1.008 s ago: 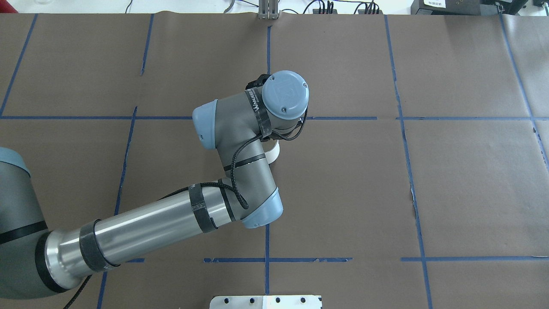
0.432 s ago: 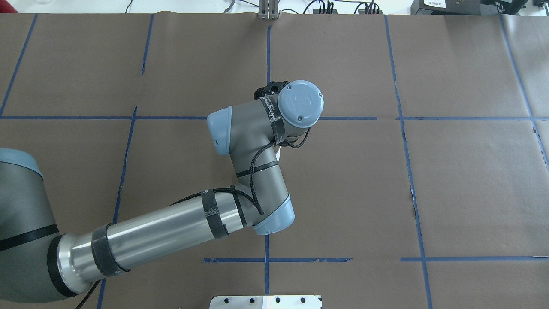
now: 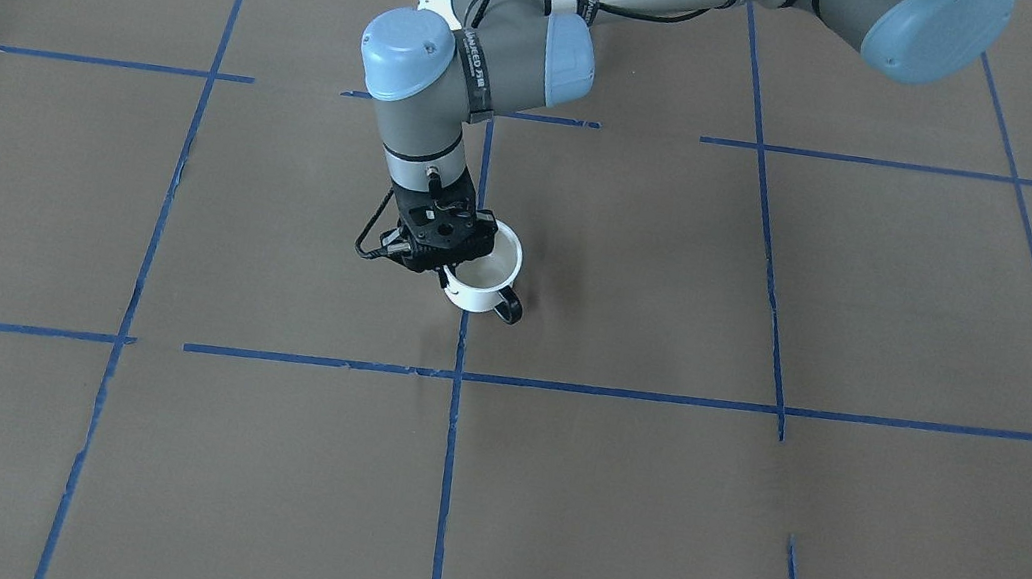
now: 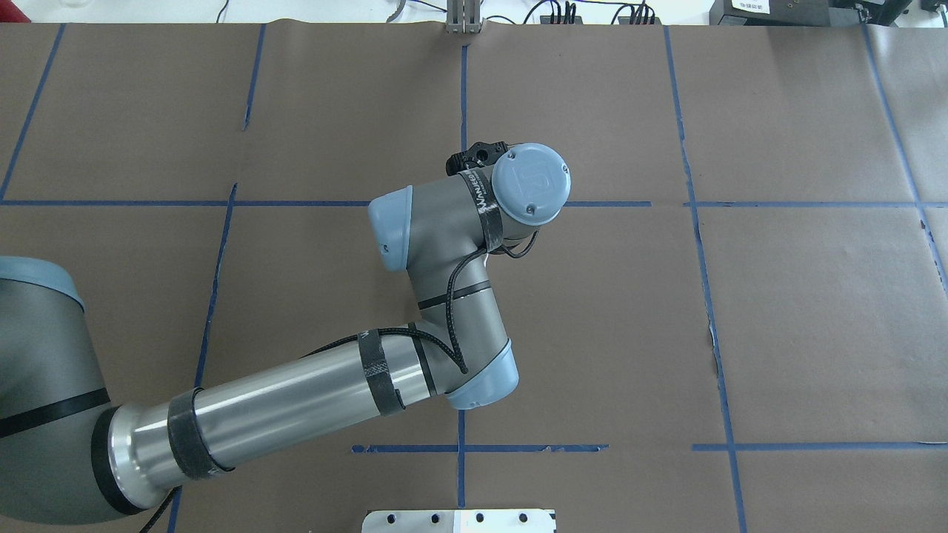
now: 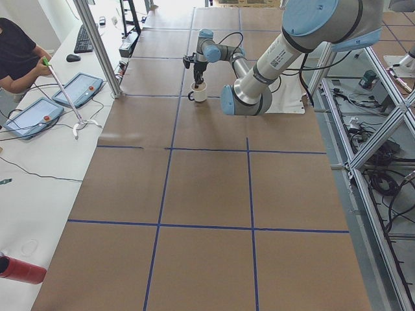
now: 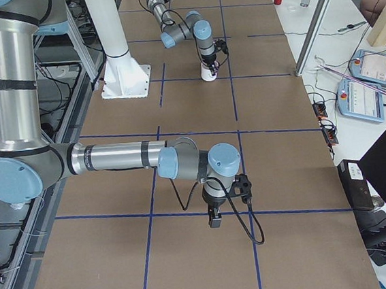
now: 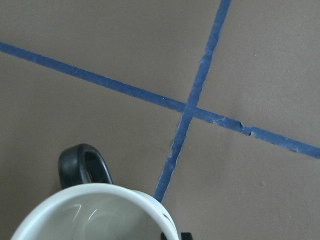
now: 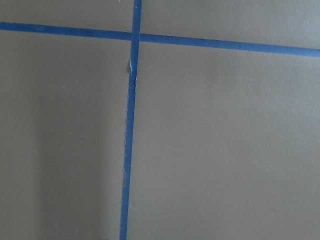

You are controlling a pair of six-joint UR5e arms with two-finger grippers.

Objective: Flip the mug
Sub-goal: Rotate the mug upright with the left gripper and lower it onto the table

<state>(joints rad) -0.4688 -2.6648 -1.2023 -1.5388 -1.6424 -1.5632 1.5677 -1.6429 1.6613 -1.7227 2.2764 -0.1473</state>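
The white mug (image 3: 478, 295) stands upright with its mouth up, at or just above the brown table near the middle. Its black handle (image 3: 506, 309) points away from the robot. My left gripper (image 3: 448, 270) comes straight down on it and is shut on the rim on the side away from the handle. The left wrist view shows the mug's pale inside (image 7: 95, 217) and handle (image 7: 82, 165) at the bottom edge. The mug is hidden under the wrist in the overhead view. My right gripper (image 6: 214, 219) hangs low over bare table far from the mug, and I cannot tell whether it is open or shut.
Blue tape lines (image 3: 456, 377) divide the brown table into squares. A white mounting plate (image 4: 459, 520) sits at the robot's edge. Beyond the far edge is a white bench with tablets (image 5: 39, 116) and an operator.
My left arm has moved right and a little towards the robot with the mug. The white sliver of mug beside the wrist is now hidden under it.
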